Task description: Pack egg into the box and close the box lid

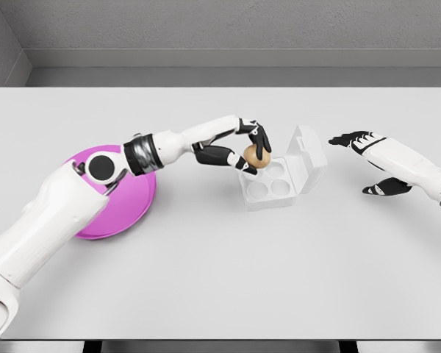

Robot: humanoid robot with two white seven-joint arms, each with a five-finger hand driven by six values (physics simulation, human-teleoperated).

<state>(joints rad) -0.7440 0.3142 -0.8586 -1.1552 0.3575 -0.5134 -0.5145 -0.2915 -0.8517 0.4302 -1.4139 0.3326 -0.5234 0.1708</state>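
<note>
A brown egg (255,157) is held in my left hand (251,152), whose black fingers curl around it just above the back-left pocket of the white egg box (273,190). The box sits at table centre with several round pockets showing, and its lid (308,157) stands open, tilted up and to the right. My right hand (361,158) hovers to the right of the lid, fingers spread and holding nothing, a short gap from the lid's edge.
A magenta plate (132,202) lies on the left of the grey table (220,279), partly hidden under my left forearm. A grey wall runs behind the table's far edge.
</note>
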